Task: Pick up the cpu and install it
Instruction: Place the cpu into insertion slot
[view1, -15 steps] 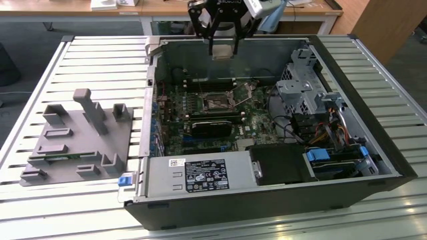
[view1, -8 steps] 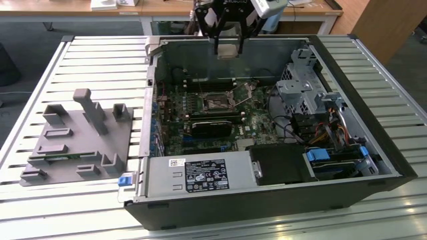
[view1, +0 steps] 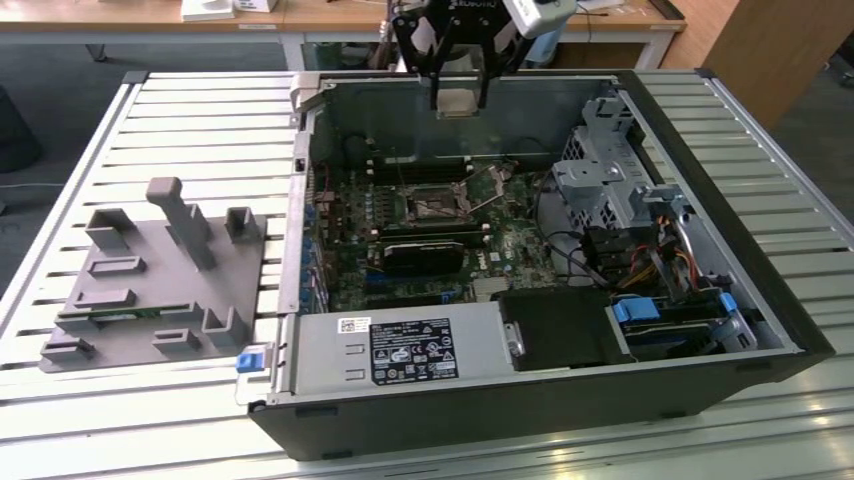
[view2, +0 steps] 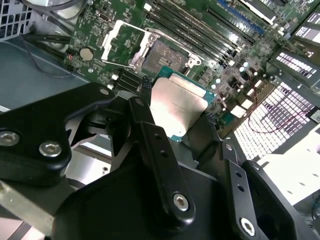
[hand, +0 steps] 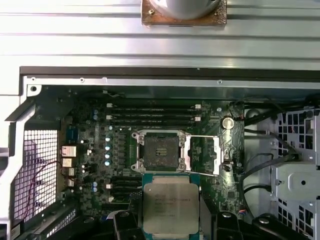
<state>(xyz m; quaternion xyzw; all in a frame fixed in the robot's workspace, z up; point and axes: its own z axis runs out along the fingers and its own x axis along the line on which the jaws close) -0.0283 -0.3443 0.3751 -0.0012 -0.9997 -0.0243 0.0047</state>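
**Q:** What carries everything?

**A:** A slatted metal tabletop (view1: 200, 110). An open computer case (view1: 534, 400) lies on it, from the middle towards the edge at the exterior view's right. A grey fixture tray (view1: 147, 300) with upright pegs sits near the edge at the exterior view's left, well apart from the case.

**Q:** What is in the case?

**A:** A green motherboard (view1: 400, 220) on its floor, a grey power supply box (view1: 400, 352) and a metal drive cage (view1: 601, 180) with cables. In the middle of the board the socket (hand: 161, 150) is open and empty, with its metal frame swung aside.

**Q:** And your hand?

**A:** My hand (view1: 458, 98) hangs above the case, closed on the cpu (hand: 170, 202). It grips two opposite edges, and the silvery top shows in the first wrist view. The chip is in the air over the board, short of the socket, and touches nothing but my fingers.

**Q:** How will it handle?

**A:** I judge it light, thin and stiff, with a smooth lid that could slip. Its underside and the socket's contacts are probably fragile. The edges are the place to hold it, kept level and gripped gently.
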